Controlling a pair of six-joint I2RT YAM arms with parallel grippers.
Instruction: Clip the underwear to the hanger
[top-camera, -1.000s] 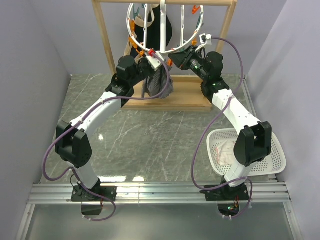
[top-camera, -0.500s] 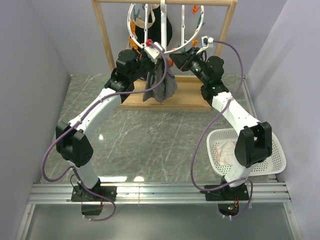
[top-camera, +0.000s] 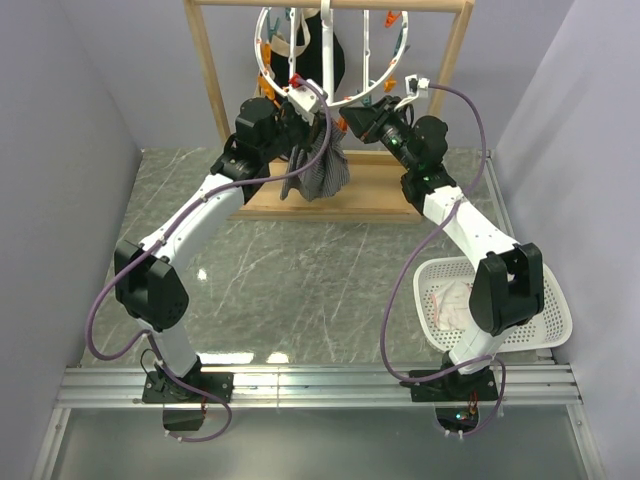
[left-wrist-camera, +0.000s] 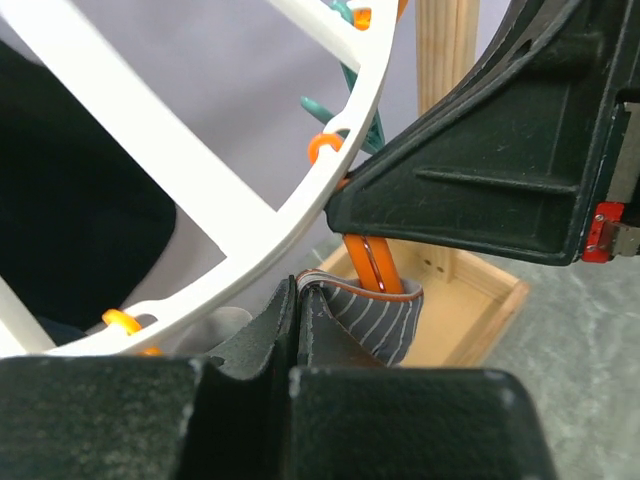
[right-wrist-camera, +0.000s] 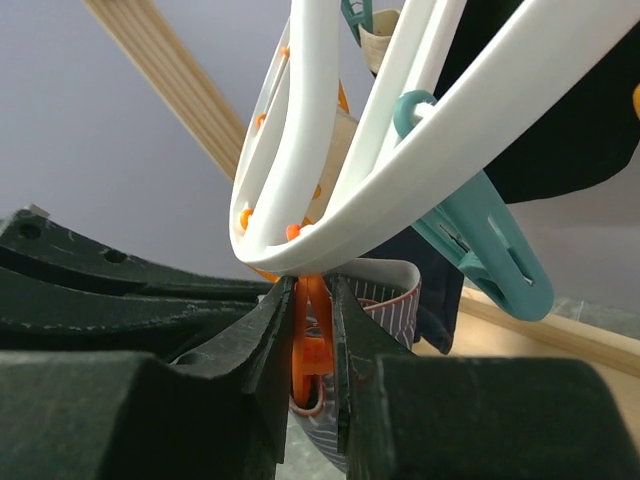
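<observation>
The grey striped underwear (top-camera: 318, 172) hangs from my left gripper (top-camera: 308, 98), which is shut on its waistband just under the white ring hanger (top-camera: 385, 85). In the left wrist view the jaws pinch the waistband (left-wrist-camera: 385, 318) below the ring (left-wrist-camera: 250, 238), and an orange clothespin (left-wrist-camera: 372, 265) reaches down into the waistband fold. My right gripper (top-camera: 355, 120) is shut on that orange clothespin (right-wrist-camera: 318, 345) from the other side, right under the ring (right-wrist-camera: 400, 200), with the waistband (right-wrist-camera: 405, 298) beside its jaws.
The hanger hangs in a wooden frame (top-camera: 215, 90) with a wooden base (top-camera: 375, 198). A dark garment (top-camera: 325, 55) hangs on the ring, and a teal clothespin (right-wrist-camera: 490, 245) is close by. A white basket (top-camera: 545, 300) holding a pinkish-white cloth (top-camera: 450, 300) sits at right.
My left gripper still holds the underwear at the ring's lower edge. My right gripper is still at the orange clothespin.
</observation>
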